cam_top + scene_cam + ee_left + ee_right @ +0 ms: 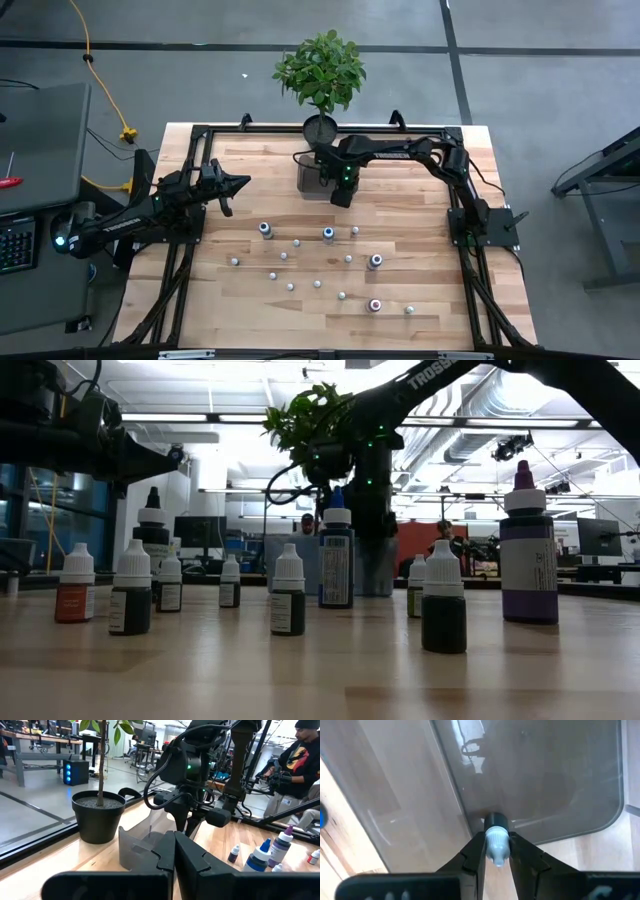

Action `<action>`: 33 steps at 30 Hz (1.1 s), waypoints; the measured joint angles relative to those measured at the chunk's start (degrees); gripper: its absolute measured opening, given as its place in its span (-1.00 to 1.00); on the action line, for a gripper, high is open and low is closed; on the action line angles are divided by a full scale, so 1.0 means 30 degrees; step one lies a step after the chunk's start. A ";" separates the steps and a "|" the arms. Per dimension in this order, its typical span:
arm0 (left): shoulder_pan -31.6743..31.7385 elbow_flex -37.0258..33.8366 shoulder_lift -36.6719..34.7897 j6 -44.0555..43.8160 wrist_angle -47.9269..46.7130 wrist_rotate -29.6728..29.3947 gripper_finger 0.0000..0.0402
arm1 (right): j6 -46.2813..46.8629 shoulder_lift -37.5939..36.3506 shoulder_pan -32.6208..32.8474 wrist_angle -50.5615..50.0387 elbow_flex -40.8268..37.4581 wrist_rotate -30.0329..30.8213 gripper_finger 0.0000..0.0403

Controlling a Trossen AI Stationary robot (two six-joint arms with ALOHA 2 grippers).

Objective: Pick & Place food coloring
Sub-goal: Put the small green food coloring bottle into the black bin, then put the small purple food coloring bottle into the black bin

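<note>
- right gripper [496, 851] is pinched on one bottle [496, 842], whitish cap showing between the fingers, down inside the bin, low over its floor
- bottle's long axis looks to run along the fingers, so I'd guess it's already in the bin and can just be let go here
- rest of the bottles [327, 233] stand on the table [430, 300], nearer than the bin
- left gripper [240, 184] is closed and empty, hanging off to the left, way less handy for this
</note>
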 joint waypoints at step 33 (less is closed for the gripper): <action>0.0005 0.0000 0.0005 0.0000 0.0000 0.0015 -1.00 | 0.0434 -0.2503 -0.0809 -0.2102 0.1218 0.0532 -0.30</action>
